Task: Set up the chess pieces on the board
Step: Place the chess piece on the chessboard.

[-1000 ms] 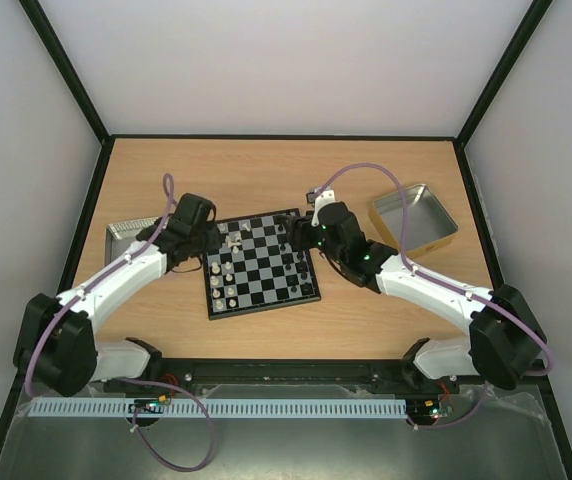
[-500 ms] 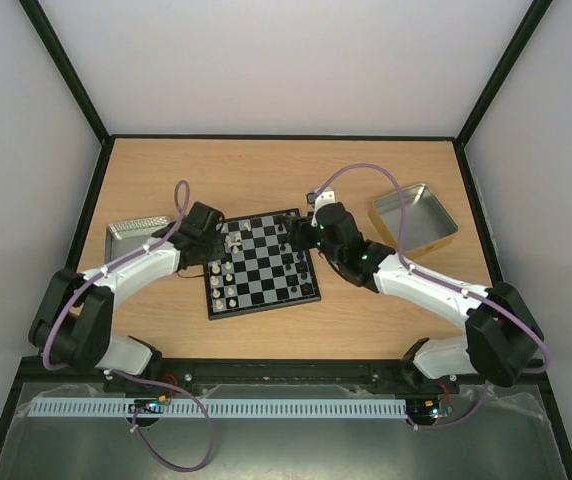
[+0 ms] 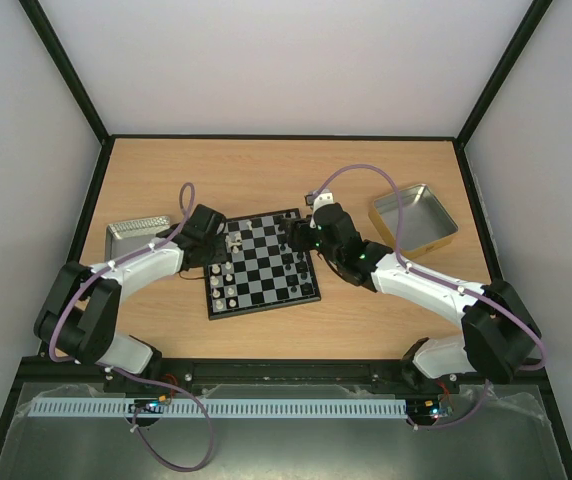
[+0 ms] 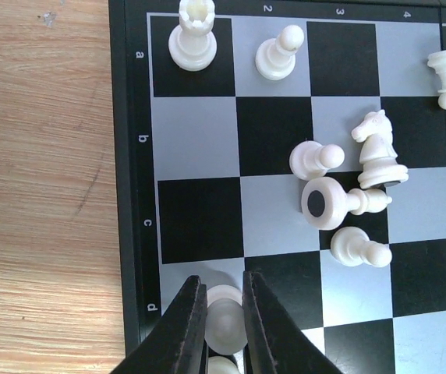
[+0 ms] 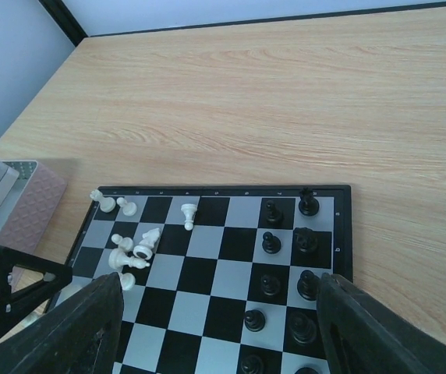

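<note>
The board (image 3: 276, 277) lies mid-table with black chess pieces (image 5: 270, 243) along its right side and white ones (image 4: 379, 148) on its left. Some white pieces lie toppled (image 4: 336, 202). My left gripper (image 4: 223, 282) is shut on a white piece (image 4: 224, 326), held just over the light square at the board's left edge, row d. In the top view the left gripper (image 3: 220, 246) sits at that edge. My right gripper (image 5: 219, 284) is open and wide above the board's right half, holding nothing, and shows at the board's far right corner (image 3: 301, 235).
A silver tin (image 3: 136, 232) lies left of the board, behind the left arm. An open gold tin (image 3: 413, 220) lies at the right. The black frame posts (image 3: 101, 200) border the wooden table (image 3: 266, 180).
The left arm has reached lower and shifted its gripper slightly right onto the board's left edge, still shut on the white piece. The right arm has barely moved.
</note>
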Available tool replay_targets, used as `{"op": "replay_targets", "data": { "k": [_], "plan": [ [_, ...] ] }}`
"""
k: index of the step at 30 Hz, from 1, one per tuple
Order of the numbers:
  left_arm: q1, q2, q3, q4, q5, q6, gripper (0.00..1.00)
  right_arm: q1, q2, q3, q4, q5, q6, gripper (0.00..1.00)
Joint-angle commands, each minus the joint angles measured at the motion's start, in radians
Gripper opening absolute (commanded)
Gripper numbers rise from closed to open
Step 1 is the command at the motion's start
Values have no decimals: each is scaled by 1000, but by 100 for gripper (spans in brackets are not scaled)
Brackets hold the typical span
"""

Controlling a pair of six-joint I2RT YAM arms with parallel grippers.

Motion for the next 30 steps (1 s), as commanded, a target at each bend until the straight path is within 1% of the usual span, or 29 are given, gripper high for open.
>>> {"op": "replay_targets", "data": {
  "k": [1,10,18,20,24,30],
  "plan": [
    [-4,19,-9,-11,-12,21,11,-1,1,24,2,-5,14,67],
    [-7,7,-7,-44,-22,30,13,-1,4,26,6,-17,15,67],
    [-13,-4,0,-69,-45,43,18,-2,2,24,15,-36,15,67],
    [-13,1,9,-70,-39,42,21,-1,1,23,15,-39,15,67],
    [-13,-6,27,-80,-38,40,34,-1,-3,26,9,-41,23,67],
    [-13,-45,80,-109,-37,40,43,-1,-9,36,-3,-57,54,67]
  ]
}}
